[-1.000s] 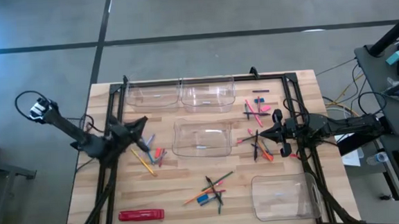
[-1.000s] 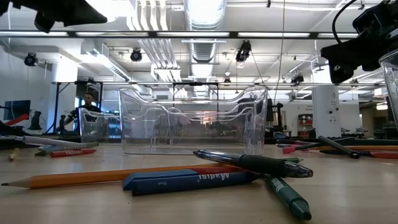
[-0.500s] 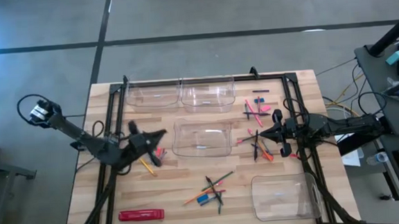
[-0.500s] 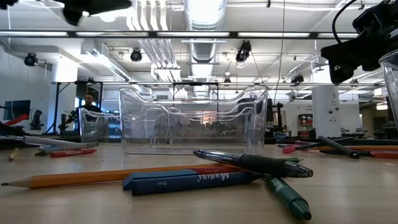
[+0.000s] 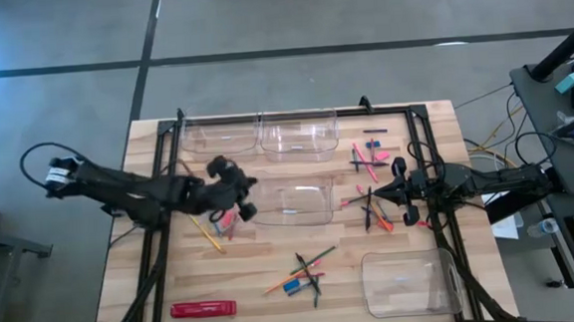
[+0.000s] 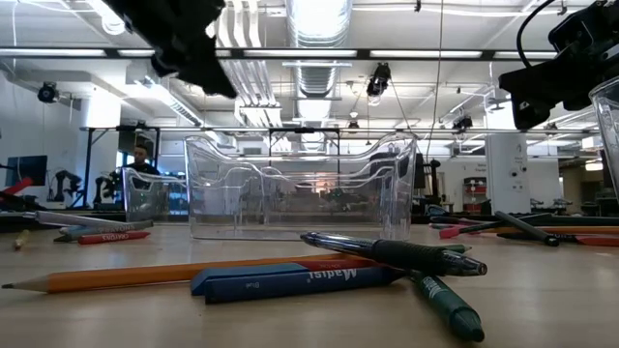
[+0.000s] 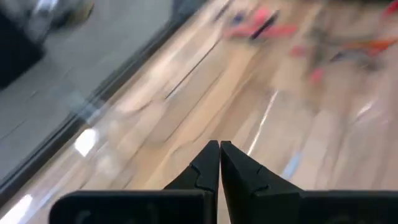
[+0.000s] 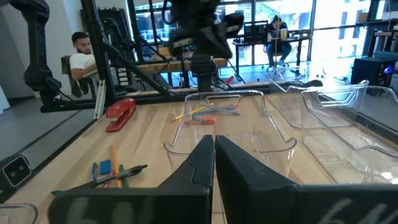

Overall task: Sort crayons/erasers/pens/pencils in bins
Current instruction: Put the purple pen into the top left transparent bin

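Left gripper closed and empty, above the loose pencils and crayons just beside the middle bin. Best opened wide before descending, straddling one stick crosswise. Right gripper closed, idle.

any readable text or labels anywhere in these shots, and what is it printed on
"Blue": small white lettering on the blue paper-wrapped crayon lying in front in the low view.
A larger white brand word on the same crayon reads "Madisi".
White print on the red crayon at the left of the low view: too small to read.
Nothing else carries legible text.
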